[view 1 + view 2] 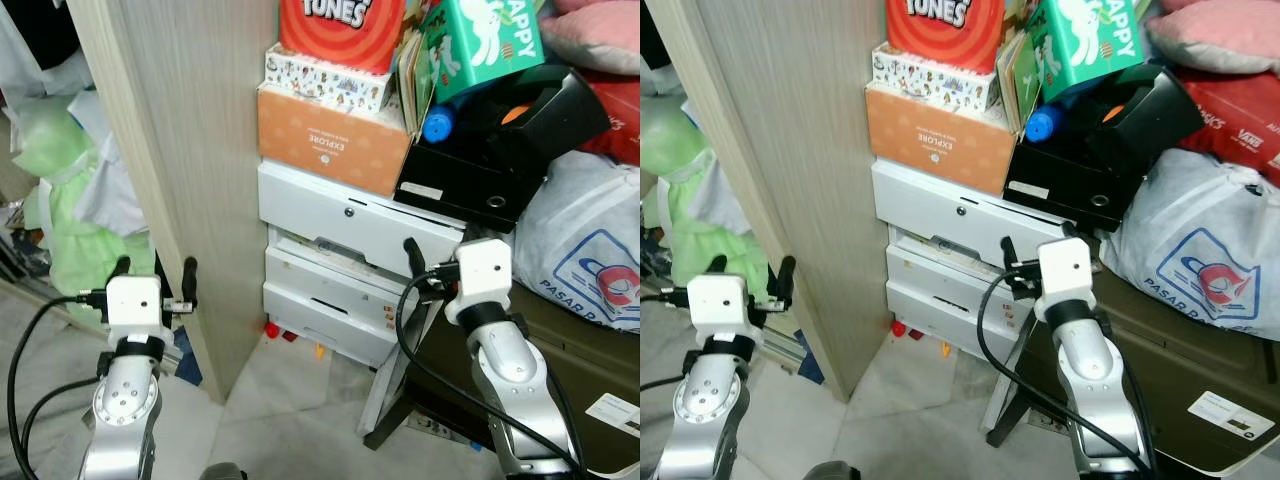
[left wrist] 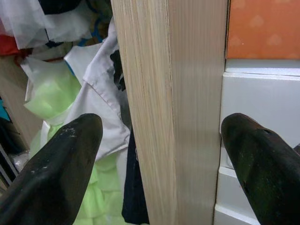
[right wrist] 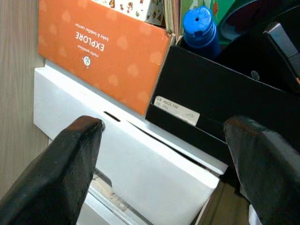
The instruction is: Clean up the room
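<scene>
From the head views, the left gripper (image 1: 155, 270) and right gripper (image 1: 425, 262) are raised, empty, before a pale wooden upright panel (image 1: 175, 150) and white plastic drawer stack (image 1: 350, 270) — apparently scouting. The left wrist view shows jaws apart, straddling the panel. The right wrist view shows jaws apart towards the top white drawer, below the orange cardboard box (image 3: 101, 51).

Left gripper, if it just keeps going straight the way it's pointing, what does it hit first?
Most likely the edge of the wooden panel, which sits centred between the open left gripper fingers; depth is unclear.
</scene>
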Available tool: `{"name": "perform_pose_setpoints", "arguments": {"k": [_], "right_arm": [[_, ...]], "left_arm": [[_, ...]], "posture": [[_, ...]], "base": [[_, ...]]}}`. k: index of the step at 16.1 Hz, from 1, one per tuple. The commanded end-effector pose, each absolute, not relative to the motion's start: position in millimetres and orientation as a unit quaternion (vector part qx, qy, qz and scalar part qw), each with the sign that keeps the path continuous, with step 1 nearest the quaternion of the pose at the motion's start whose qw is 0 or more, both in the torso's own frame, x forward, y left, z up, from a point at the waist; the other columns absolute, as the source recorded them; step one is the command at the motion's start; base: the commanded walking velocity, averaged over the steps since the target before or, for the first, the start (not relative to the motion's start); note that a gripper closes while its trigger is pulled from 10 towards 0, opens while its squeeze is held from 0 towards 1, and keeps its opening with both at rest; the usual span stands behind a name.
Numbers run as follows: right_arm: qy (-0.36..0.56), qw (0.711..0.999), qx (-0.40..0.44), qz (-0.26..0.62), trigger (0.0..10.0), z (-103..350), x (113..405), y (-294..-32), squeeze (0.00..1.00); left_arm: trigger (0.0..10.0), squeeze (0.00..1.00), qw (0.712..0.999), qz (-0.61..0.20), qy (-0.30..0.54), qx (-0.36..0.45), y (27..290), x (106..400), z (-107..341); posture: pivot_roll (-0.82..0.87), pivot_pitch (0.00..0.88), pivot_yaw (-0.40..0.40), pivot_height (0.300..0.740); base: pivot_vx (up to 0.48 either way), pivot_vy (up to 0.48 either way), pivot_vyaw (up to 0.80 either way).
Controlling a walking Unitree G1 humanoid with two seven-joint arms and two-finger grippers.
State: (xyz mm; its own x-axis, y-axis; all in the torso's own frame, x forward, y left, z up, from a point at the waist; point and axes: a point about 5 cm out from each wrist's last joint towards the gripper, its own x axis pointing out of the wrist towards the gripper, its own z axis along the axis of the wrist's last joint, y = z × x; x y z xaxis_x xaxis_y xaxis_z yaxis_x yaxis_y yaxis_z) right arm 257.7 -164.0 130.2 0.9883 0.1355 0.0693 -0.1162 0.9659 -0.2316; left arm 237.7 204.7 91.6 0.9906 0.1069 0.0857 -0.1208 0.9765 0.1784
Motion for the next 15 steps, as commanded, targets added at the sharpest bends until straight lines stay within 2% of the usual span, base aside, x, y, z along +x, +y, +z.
{"name": "perform_pose_setpoints", "arguments": {"k": [1, 6, 15], "right_arm": [[-0.033, 0.991, -0.119, 0.054, 10.0, 127, 255, -166, 0.00], [-0.025, 0.992, -0.121, 0.001, 10.0, 121, 241, -184, 0.00], [-0.023, 0.992, -0.127, -0.002, 10.0, 120, 232, -190, 0.00]], "left_arm": [[10.0, 0.00, 0.994, 0.048, -0.024, 0.097, 206, 236, 86], [10.0, 0.00, 0.994, 0.039, -0.008, 0.098, 208, 228, 79], [10.0, 0.00, 0.994, 0.029, -0.004, 0.101, 205, 225, 78]], "posture": [[-0.07, 0.000, -0.060, 0.740], [-0.11, 0.000, 0.002, 0.740], [-0.10, 0.000, -0.012, 0.740]], "base": [[0.000, 0.000, 0.00], [0.000, 0.000, 0.00], [0.000, 0.000, 0.80]]}}
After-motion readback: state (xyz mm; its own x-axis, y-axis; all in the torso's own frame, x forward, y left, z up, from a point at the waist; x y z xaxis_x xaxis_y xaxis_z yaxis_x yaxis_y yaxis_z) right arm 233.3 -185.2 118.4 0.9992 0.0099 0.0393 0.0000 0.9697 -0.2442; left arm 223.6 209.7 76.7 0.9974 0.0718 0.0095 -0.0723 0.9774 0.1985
